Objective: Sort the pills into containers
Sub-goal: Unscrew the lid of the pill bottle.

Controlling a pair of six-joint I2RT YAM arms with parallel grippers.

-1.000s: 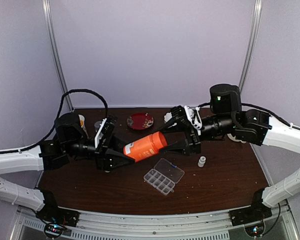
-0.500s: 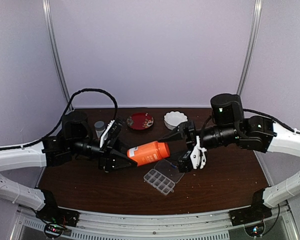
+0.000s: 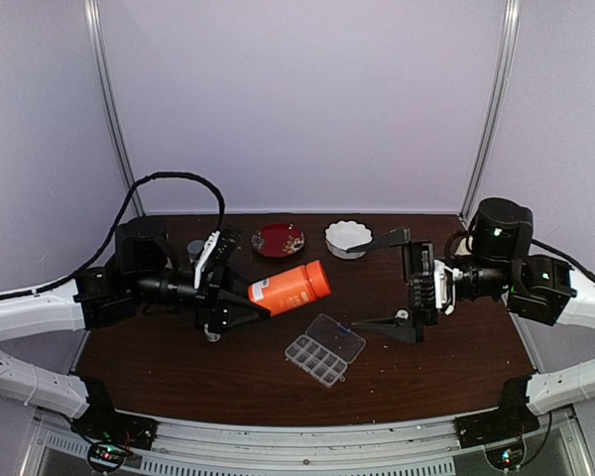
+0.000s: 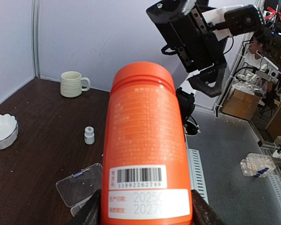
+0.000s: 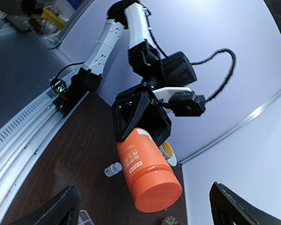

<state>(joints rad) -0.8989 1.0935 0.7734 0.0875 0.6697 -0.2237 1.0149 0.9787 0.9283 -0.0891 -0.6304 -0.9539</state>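
Pill box [image 3: 315, 359] lies flat on the brown table [image 3: 178, 377], clear lid hinged open toward back-right; 2 rows of small cells, contents too small to make out, so can't tell where the pills are.

L gripper [image 3: 246, 296] is back-left of the pill box, clamped on the label end of an orange bottle [image 3: 290, 288]; in the left wrist view its fingers [image 4: 90, 214] press either side of the bottle just below the barcode; grip is partway closed, as wide as the bottle.

Bottle is held off the table, approx horizontal, just behind the pill box & a bit left; round orange end points toward the R side.

R gripper [image 3: 367, 285] is to the right of the pill box, at approx bottle height; jaws spread very wide, one finger high, one low, nothing between them; in the right wrist view its fingertips [image 5: 51, 206] sit at the bottom corners w/ the bottle well apart, untouched.

White scalloped bowl [image 3: 348, 238] is behind the pill box, slightly right; red dish [image 3: 278, 240] behind it, slightly left; small white bottle [image 4: 89, 135] stands upright near the box's lid side; pale mug [image 4: 72, 83] farther out past that.
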